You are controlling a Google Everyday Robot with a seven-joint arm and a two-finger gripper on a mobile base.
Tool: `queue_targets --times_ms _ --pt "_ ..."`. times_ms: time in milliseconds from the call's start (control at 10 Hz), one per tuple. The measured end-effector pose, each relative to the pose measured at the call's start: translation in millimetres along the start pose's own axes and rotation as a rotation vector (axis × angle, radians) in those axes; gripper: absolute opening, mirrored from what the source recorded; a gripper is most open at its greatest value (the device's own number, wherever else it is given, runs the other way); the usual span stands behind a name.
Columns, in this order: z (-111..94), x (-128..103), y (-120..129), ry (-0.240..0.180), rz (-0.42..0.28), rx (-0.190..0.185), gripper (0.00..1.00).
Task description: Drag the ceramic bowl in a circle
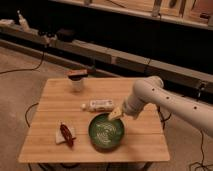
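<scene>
Concerning the round glossy dark-green ceramic bowl (106, 134) with pale streaks inside: sits on the light wooden tabletop (50, 102), toward the front edge and a little right of the middle. Could go wrong from here by slipping off the smooth glazed rim during the circle, if pressed too lightly; could also tip the bowl, if pushed down too hard on one side. Danger too of sweeping into the long white tube-like object (100, 105) lying just behind the bowl, or into the dark red thing on white paper (66, 135) near its left, if led in too wide a circle. As for the pale-tipped hand (116, 114) on the white arm (150, 97): placed at the back right rim of the bowl. Cannot tell how far open, nor whether closed on the rim.
</scene>
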Motion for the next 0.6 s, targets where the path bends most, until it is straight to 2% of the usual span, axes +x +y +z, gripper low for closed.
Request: queue_targets --times_ms 200,400,600 --pt "18.1 -7.4 15.4 -0.033 -0.022 0.019 0.8" --pt "30.6 -3.0 25.7 -0.039 -0.049 0.034 0.8" --pt "46.1 6.3 34.2 -0.052 -0.07 0.02 0.8"
